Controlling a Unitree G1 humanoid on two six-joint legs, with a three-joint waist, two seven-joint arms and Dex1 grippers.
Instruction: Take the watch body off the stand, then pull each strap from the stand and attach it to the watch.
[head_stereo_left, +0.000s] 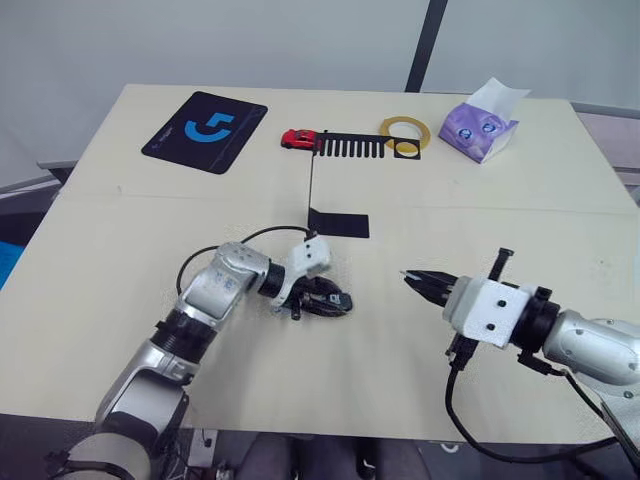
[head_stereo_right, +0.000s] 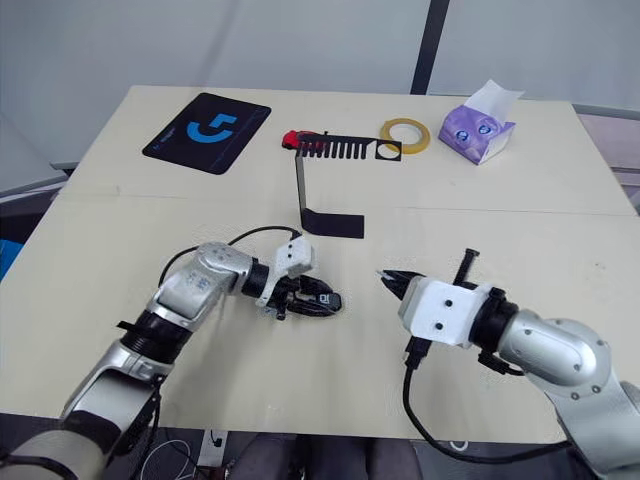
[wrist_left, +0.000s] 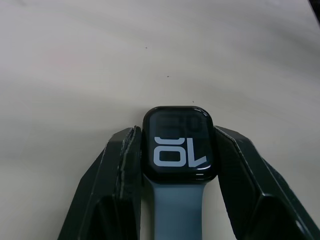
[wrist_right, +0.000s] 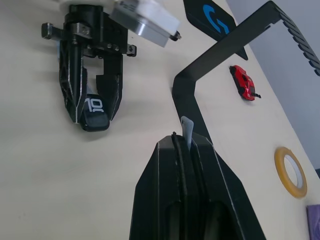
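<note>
A pale beige table (head_stereo_left: 120, 330) fills the scene under a grey wall; nearest, the left gripper (head_stereo_left: 322, 301) lies low over the tabletop, its fingers (wrist_left: 120, 170) clamped on either side of the watch body (wrist_left: 179, 145), which the left wrist view shows screen-up with white digits and one grey-blue strap (wrist_left: 175, 210) already joined to its near edge; to the right and well apart, the right gripper (head_stereo_left: 418, 281) has its fingers pressed together on what looks like the second strap (wrist_right: 188, 131), a pale tip poking out in the right wrist view; beyond stands the stand (head_stereo_left: 338, 222), base flat, comb bar up; farther back sit a red toy car (head_stereo_left: 297, 139), a tape roll (head_stereo_left: 405, 130), a black mat (head_stereo_left: 205, 130) and a tissue pack (head_stereo_left: 482, 128).
</note>
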